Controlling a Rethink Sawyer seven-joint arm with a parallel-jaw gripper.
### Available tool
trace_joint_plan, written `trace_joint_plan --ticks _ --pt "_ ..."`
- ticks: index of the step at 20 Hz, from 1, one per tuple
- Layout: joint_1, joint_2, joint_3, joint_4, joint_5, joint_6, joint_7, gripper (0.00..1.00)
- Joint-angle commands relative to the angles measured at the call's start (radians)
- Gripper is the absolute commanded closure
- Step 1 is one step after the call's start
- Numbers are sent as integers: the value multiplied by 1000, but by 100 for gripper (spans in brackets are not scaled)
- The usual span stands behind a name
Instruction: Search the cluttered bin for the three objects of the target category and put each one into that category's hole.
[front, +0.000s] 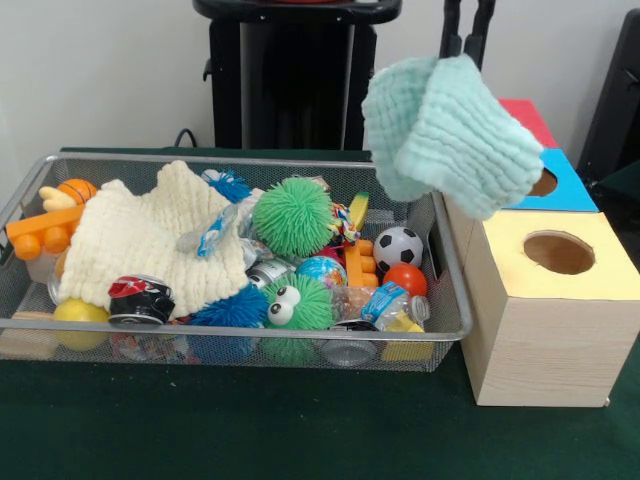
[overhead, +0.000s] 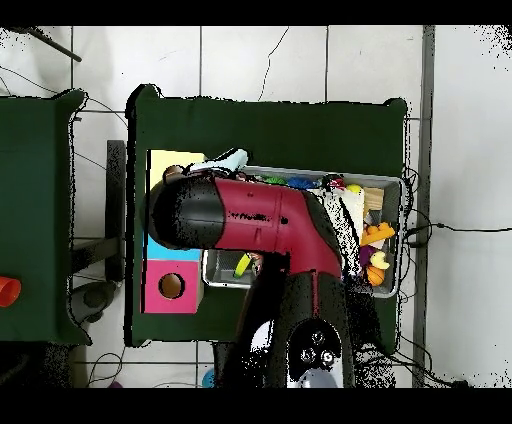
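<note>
A mint green washcloth (front: 450, 130) hangs folded in the air above the bin's right end and the row of boxes, with my gripper (front: 468, 48) shut on its top. Below it stand a yellow-topped wooden box (front: 545, 320) with a round hole (front: 558, 252), then a blue-topped box (front: 570, 185) and a red-topped box (front: 525, 112) behind. A cream washcloth (front: 140, 240) lies spread over the left half of the wire bin (front: 250, 335). In the overhead view the arm (overhead: 260, 215) covers most of the bin, and the mint cloth (overhead: 228, 160) peeks out beside the yellow box top (overhead: 168, 160).
The bin also holds a green spiky ball (front: 292, 217), a green fuzzy toy with eyes (front: 295, 303), a soccer ball (front: 398, 247), an orange ball (front: 405, 279), a crushed soda can (front: 140, 300), a yellow ball (front: 80, 312) and an orange toy (front: 45, 228).
</note>
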Motion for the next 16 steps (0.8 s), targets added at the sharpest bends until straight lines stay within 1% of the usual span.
trace_joint_plan --ticks 1,7,12,16 --pt "18 41 25 -28 33 124 217 100" --pt "54 56 10 -62 46 151 246 100" --pt "72 65 0 -63 59 139 255 100" --pt "94 86 -12 -58 70 108 283 100"
